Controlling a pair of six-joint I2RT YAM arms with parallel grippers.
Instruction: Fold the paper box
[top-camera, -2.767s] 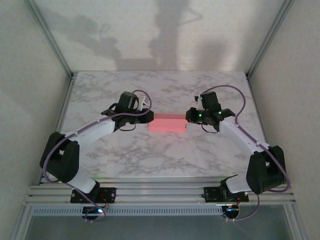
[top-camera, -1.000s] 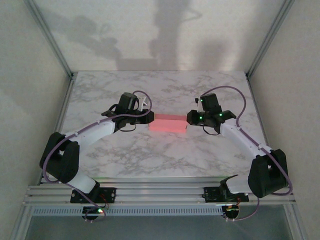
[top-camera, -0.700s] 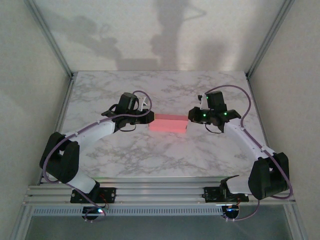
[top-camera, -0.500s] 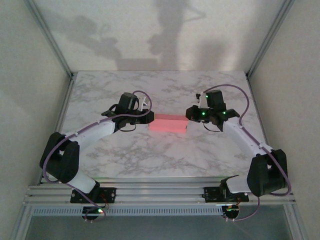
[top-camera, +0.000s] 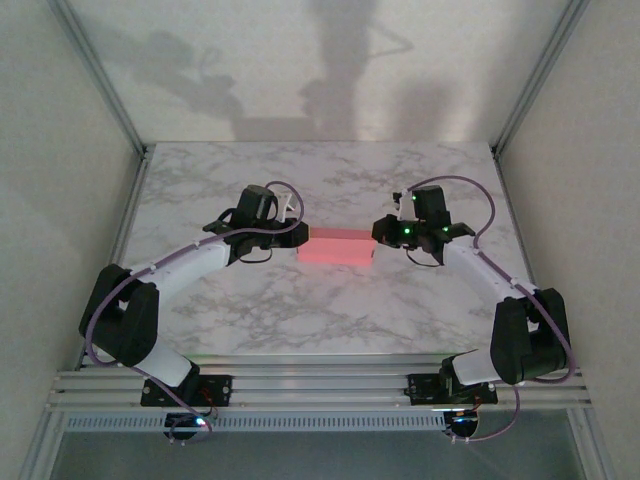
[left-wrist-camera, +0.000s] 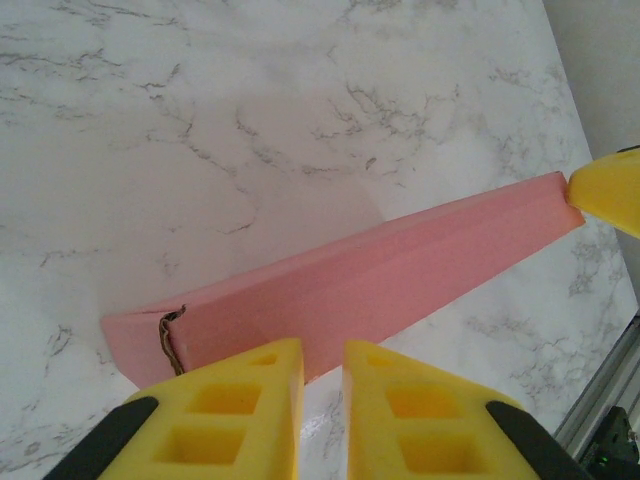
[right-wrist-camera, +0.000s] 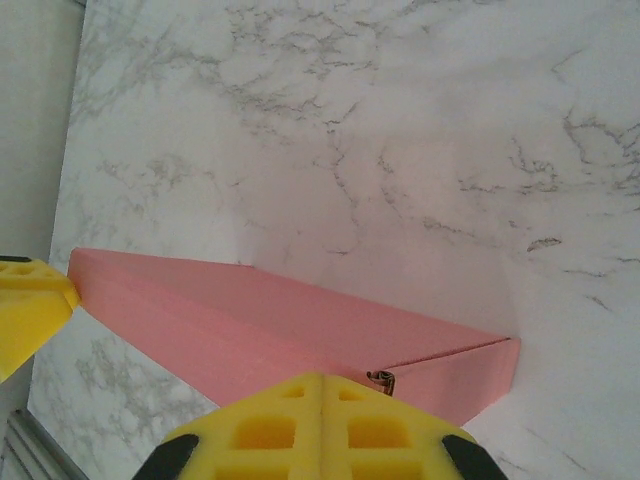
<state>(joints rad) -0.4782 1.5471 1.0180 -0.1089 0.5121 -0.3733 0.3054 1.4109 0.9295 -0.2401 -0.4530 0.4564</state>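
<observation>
The paper box (top-camera: 335, 247) lies on the marble table as a long, flat pink shape between my two grippers. My left gripper (top-camera: 300, 236) sits at its left end. In the left wrist view the paper box (left-wrist-camera: 380, 275) runs away from the yellow fingers (left-wrist-camera: 250, 400), which stand a narrow gap apart with nothing between them. My right gripper (top-camera: 378, 236) is at the right end. Its yellow fingers (right-wrist-camera: 290, 420) are pressed together, their tips at the end of the paper box (right-wrist-camera: 260, 325) beside a small tab slit.
The marble tabletop (top-camera: 330, 180) has grey walls behind and at both sides, and a metal rail (top-camera: 320, 385) along the near edge. The far gripper's yellow finger shows at the box's far end (left-wrist-camera: 610, 190) (right-wrist-camera: 30, 305).
The right gripper has closed fully. Its wrist swung a little out to the right, then came back to the box's right end. The left arm and the box have not moved.
</observation>
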